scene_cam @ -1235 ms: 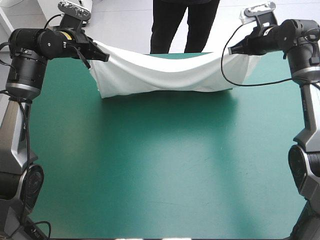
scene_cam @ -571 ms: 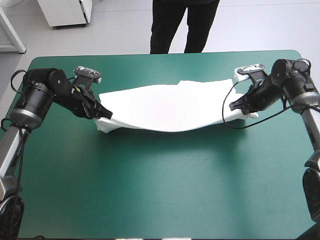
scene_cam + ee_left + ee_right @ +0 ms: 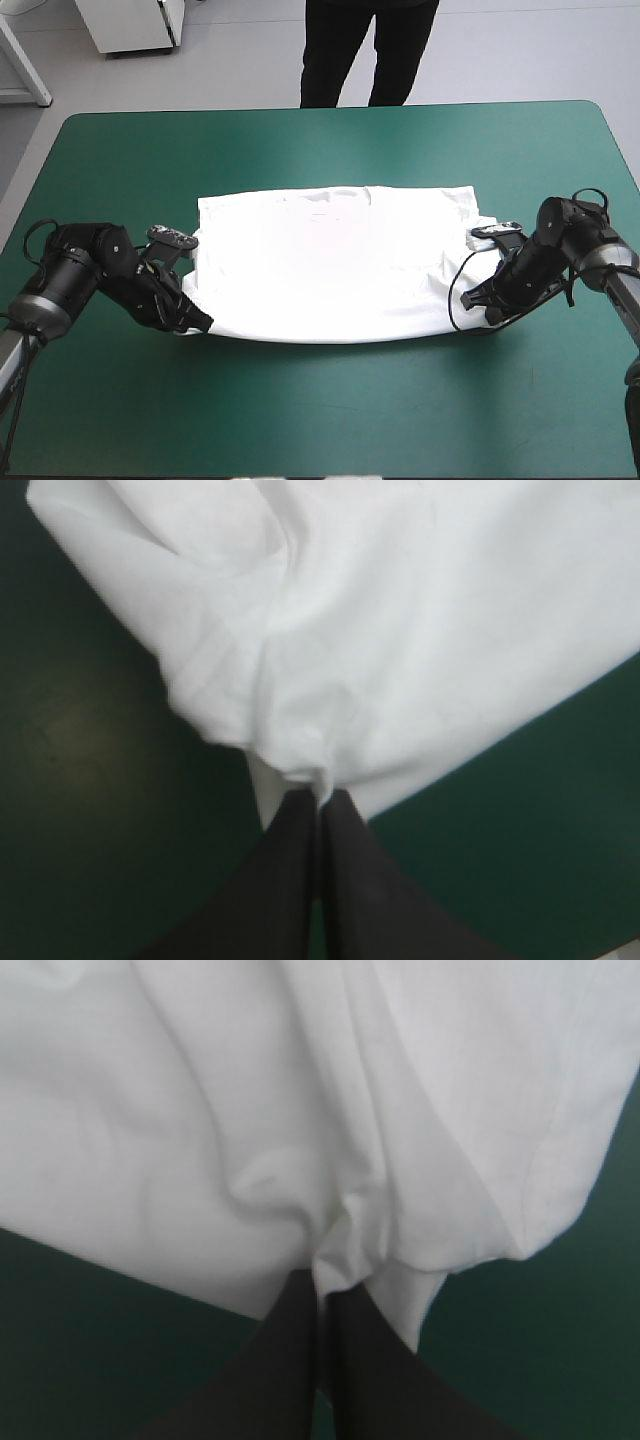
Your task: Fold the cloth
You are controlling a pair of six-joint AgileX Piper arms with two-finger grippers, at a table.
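Although the T-shirt (image 3: 330, 265) is only partly laid down mid-table (image 3: 320, 420), no fold shows yet. The left gripper (image 3: 203, 324) and right gripper (image 3: 470, 298), each clamped on a near corner, hold its near edge; by my judgement all the folding is left to do.

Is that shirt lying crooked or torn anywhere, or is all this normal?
Nothing stands out. The T-shirt is partly laid down on the table, roughly square to its edges, no tear showing. The left end effector and right end effector each pinch a near corner, where the cloth puckers slightly.
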